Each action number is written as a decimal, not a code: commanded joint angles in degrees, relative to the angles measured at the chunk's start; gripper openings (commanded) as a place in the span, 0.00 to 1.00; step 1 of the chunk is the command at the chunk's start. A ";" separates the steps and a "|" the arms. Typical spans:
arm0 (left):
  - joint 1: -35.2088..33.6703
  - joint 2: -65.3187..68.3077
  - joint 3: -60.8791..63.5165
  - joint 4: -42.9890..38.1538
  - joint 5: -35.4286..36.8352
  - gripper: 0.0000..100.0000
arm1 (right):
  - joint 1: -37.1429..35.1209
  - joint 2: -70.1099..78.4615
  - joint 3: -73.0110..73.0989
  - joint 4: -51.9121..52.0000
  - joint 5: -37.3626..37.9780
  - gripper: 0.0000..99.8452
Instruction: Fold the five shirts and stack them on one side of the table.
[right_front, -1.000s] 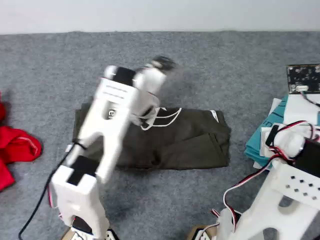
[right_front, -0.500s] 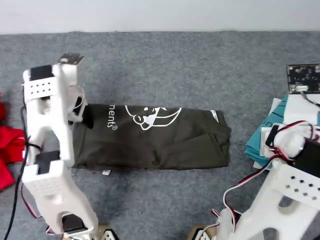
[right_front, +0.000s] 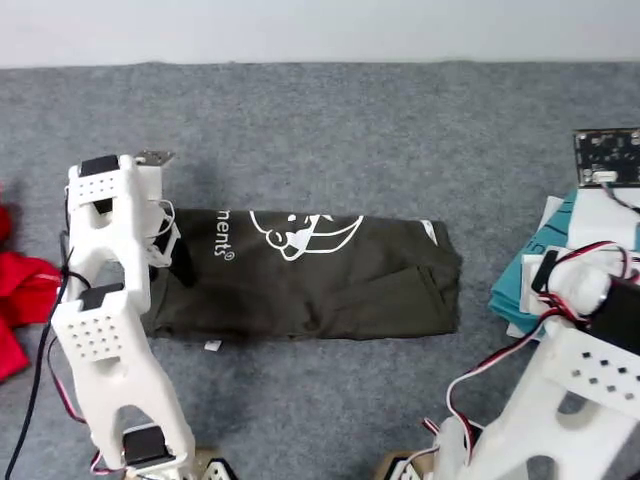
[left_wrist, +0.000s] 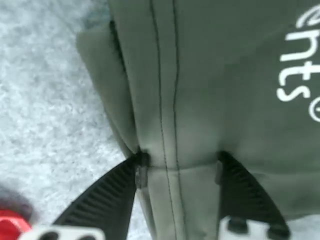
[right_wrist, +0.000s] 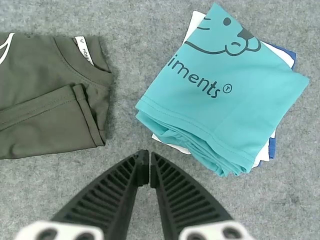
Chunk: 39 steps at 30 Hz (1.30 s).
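A dark olive shirt with white print lies folded into a long strip across the middle of the grey table. My left gripper is down at its left end. In the left wrist view the left gripper stands open, its two black fingers straddling the stitched edge of the olive shirt. My right gripper is shut on nothing, above bare table between the olive shirt's collar end and a stack of folded shirts topped by a teal one.
The folded stack sits at the table's right side, partly behind the right arm. A crumpled red shirt lies at the left edge. A circuit board sits at the far right.
The left arm swung from over the middle of the olive shirt to its left end and lowered onto the edge. The right arm and the stack stayed put.
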 joint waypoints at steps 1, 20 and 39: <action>-0.44 1.76 -1.71 -1.49 -0.09 0.18 | 0.66 -1.45 -0.26 1.89 -0.26 0.01; -6.86 -4.66 -1.71 -2.73 -6.68 0.01 | 0.75 -1.45 -0.35 1.89 -0.26 0.01; 7.12 -24.97 -0.92 5.98 -6.59 0.01 | 0.66 -1.45 -0.26 1.80 -0.26 0.01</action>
